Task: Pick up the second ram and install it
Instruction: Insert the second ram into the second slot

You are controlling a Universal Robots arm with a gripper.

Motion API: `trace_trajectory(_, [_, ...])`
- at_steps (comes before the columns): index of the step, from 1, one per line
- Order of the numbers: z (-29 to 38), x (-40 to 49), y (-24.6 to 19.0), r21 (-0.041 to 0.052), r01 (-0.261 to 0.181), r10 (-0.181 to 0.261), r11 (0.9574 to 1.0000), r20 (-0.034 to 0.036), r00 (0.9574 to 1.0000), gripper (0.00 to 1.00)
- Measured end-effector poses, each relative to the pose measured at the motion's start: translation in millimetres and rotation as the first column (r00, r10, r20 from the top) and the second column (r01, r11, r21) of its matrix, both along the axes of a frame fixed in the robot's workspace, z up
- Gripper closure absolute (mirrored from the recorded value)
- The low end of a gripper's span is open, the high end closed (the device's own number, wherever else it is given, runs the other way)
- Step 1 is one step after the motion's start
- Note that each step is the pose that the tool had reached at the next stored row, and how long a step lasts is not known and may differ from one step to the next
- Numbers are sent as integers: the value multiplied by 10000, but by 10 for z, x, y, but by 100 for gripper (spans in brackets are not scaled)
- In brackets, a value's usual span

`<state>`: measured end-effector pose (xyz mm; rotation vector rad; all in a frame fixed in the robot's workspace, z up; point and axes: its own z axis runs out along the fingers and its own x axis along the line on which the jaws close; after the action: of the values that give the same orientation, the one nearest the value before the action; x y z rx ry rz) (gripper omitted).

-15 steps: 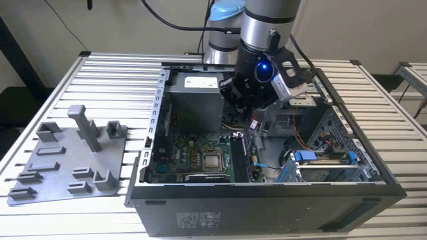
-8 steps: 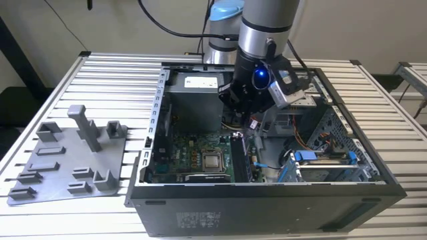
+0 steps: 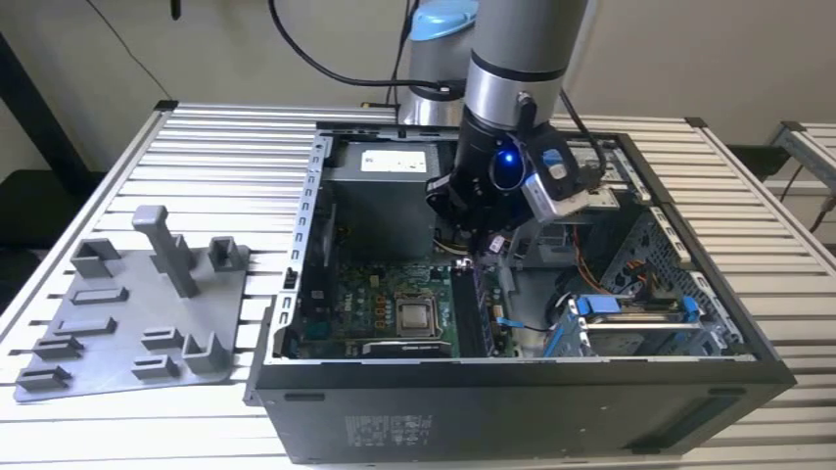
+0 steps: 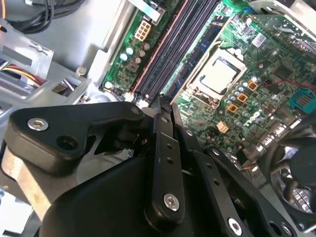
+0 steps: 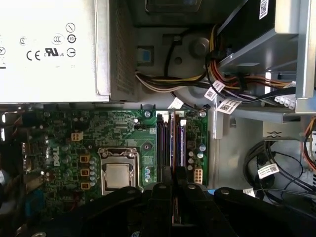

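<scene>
The gripper (image 5: pixel 173 190) is closed on the second ram (image 5: pixel 173 148), which stands edge-down over the motherboard's (image 5: pixel 64 128) memory slots (image 5: pixel 180 140), beside the processor socket (image 5: pixel 117 174), case walls close.

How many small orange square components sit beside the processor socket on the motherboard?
3 orange components in a row beside the processor socket in the first wrist view: first, second, third. Others may be hidden elsewhere.

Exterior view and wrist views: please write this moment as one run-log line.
gripper: inside computer case, low over memory slots | second ram: edge-on along slots, at gripper | fixture plate: on table, outside case
</scene>
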<state>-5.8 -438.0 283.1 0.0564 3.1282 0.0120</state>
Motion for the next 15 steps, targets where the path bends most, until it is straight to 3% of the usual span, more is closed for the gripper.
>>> trace_trajectory(6, [-100,-2,-34,1,247,-247,9997,1,9997,86])
trace_trajectory(15, [-259,-12,-94,1,265,-265,9996,0,9996,86])
